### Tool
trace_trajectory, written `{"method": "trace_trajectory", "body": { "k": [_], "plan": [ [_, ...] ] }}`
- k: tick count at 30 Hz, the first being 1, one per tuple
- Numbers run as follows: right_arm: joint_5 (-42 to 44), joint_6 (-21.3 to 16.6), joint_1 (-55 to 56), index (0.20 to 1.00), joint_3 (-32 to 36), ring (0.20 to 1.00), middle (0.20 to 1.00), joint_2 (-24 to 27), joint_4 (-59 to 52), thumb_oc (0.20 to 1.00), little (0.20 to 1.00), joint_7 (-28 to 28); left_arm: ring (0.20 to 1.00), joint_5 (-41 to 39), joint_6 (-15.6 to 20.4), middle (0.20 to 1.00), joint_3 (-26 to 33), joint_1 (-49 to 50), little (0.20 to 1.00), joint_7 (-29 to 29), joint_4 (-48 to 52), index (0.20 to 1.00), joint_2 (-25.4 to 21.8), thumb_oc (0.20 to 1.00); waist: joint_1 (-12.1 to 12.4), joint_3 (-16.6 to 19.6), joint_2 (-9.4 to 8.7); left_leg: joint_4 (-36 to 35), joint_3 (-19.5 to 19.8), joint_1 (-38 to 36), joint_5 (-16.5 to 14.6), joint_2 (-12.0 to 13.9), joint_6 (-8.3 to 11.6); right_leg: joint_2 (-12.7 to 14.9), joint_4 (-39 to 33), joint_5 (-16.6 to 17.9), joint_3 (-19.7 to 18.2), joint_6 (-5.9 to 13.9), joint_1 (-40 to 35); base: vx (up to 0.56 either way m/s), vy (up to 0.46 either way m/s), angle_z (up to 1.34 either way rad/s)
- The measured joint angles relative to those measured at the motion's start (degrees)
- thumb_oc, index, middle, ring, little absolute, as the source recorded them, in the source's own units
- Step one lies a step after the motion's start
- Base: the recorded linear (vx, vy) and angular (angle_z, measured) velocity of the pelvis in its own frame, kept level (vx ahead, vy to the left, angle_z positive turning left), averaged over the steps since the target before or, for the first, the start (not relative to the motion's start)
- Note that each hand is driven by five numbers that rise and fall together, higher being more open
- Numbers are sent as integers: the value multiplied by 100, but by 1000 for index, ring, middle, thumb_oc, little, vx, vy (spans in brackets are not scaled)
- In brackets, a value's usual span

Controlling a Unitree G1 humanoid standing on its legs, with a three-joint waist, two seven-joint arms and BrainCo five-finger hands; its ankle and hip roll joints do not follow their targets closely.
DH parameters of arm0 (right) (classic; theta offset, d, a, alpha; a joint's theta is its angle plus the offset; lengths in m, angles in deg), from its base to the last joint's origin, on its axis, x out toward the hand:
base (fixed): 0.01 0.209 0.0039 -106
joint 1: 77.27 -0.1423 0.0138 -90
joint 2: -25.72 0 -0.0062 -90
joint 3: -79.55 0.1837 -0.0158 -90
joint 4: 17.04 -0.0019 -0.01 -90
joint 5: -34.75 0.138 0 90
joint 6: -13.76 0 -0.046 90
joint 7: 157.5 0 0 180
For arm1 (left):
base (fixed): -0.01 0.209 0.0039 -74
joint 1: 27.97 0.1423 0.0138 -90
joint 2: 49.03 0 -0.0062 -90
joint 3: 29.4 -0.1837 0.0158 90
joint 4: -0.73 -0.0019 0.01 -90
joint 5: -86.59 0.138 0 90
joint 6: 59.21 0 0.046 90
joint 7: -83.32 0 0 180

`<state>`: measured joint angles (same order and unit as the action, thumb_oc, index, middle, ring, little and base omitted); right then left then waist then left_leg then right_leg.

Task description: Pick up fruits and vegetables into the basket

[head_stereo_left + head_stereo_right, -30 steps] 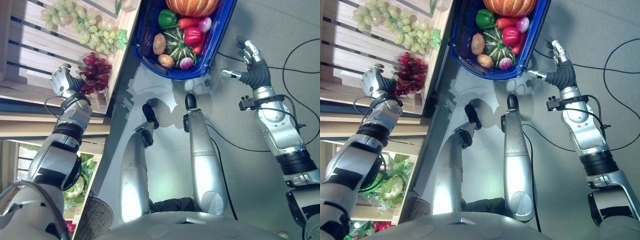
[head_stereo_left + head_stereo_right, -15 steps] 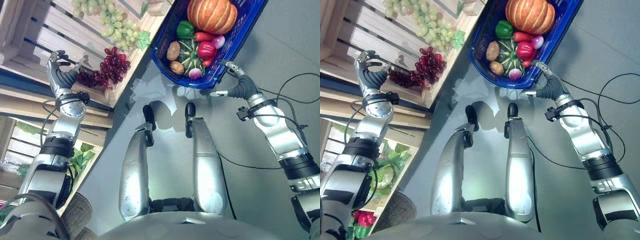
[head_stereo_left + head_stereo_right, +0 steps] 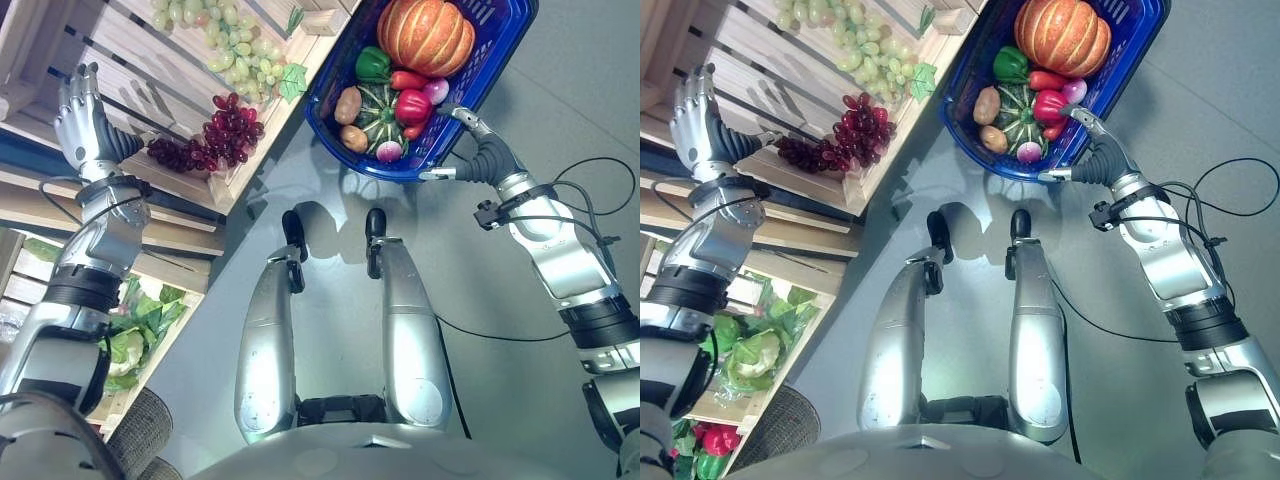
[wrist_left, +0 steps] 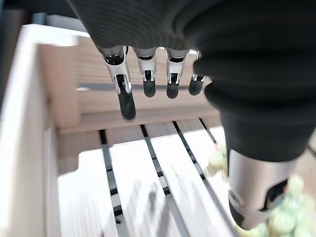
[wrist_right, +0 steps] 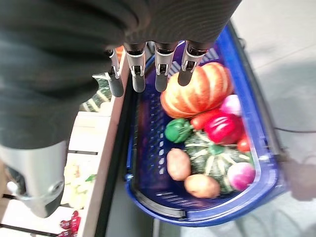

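The red grapes [image 3: 205, 145] are seen on the wooden shelf [image 3: 120, 75], just right of the empty, straight-fingered left hand [image 3: 85, 120]. The right hand [image 3: 478, 150], fingers relaxed, is held beside the blue basket [image 3: 330, 95].

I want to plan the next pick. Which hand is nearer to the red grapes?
Left. The left hand hovers open over the crate slats just beside the red grapes; the right hand is far off, at the blue basket rim.

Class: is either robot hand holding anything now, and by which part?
Nothing is held: the left hand and right hand are both open.
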<state>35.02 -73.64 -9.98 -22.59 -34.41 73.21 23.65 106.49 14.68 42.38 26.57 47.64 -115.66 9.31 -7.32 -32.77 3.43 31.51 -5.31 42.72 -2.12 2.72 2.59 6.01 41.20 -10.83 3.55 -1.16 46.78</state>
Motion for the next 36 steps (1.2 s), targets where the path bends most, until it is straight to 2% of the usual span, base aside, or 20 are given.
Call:
{"method": "trace_trajectory", "body": {
  "k": [6, 13, 22, 28, 36],
  "plan": [
    [226, -369, 255, 1000, 13, 1000, 1000, 35, 1, 1000, 1000, 276, 1000, 411, -138, 1000, -424, -173, 1000, 178, -418, 1000, 18, 1000, -197, -15, -43, 138, -146, 93, -132, 32, -39, -32, 60, 12, -157, 35, 128, 63, 3, -11],
    [599, -759, 294, 1000, 107, 1000, 1000, 1, 0, 1000, 1000, 506, 1000, 115, -21, 1000, -460, -292, 1000, 261, -1042, 1000, 330, 1000, -326, -15, -46, 304, -286, 127, -249, 83, -55, -78, 144, -23, -311, 88, 214, 27, 30, -10],
    [927, -810, 400, 1000, 347, 1000, 1000, -234, -43, 1000, 1000, 717, 1000, -610, 331, 1000, -447, -343, 1000, 481, -1642, 1000, 993, 1000, -393, -14, -44, 306, -413, 421, -235, 70, -52, -78, 302, -14, -455, 66, 659, 10, 21, -4],
    [927, -812, 373, 1000, 370, 1000, 1000, -230, -44, 1000, 1000, 770, 1000, -1101, 396, 1000, -433, -509, 1000, 503, -1788, 1000, 1060, 1000, -395, -14, -44, 324, -416, 582, -219, 68, -51, -75, 365, -15, -464, 64, 840, 0, 0, 0],
    [928, -829, 200, 1000, 374, 1000, 1000, -226, -30, 1000, 1000, 866, 1000, -1100, 296, 1000, -429, -760, 1000, 291, -2060, 1000, 1061, 1000, -414, -14, -44, 437, -413, 864, -212, 69, -53, -71, 469, -16, -482, 64, 1121, 0, 0, 0]
  ]
}}
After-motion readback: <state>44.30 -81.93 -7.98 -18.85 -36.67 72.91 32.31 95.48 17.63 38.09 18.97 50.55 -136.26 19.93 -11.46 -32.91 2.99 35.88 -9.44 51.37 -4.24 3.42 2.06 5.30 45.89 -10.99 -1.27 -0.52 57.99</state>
